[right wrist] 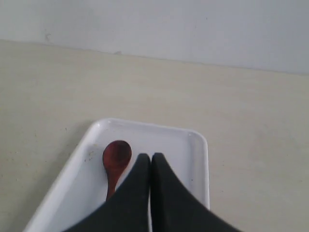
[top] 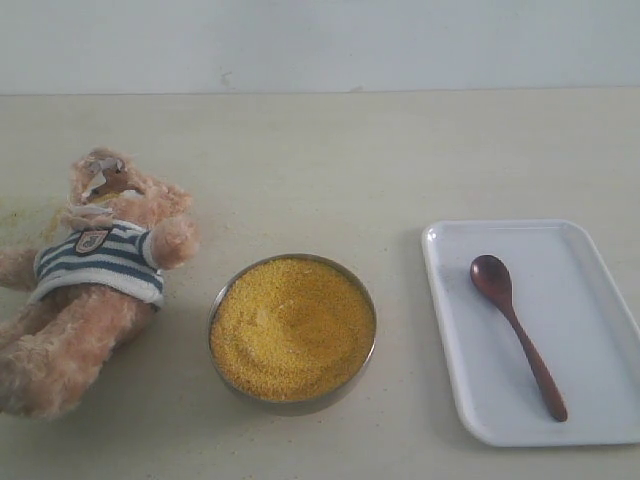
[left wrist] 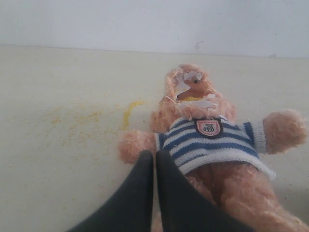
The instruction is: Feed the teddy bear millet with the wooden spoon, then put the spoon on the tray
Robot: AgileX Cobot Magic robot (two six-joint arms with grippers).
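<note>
Lying on the white tray [top: 590,300], the wooden spoon [top: 517,335] sits below the right pincer [right wrist: 150,158] — tips pressed together. The left pincer [left wrist: 155,157], likewise closed up, hangs over the teddy bear [top: 95,280], sprawled on the desk [top: 330,170] left of the millet [top: 292,325] — yellow specks [left wrist: 128,113] beside it are probably grains.

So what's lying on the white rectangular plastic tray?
The tray holds only a small dark reddish-brown wooden spoon. In the right wrist view the right gripper covers most of its handle.
</note>
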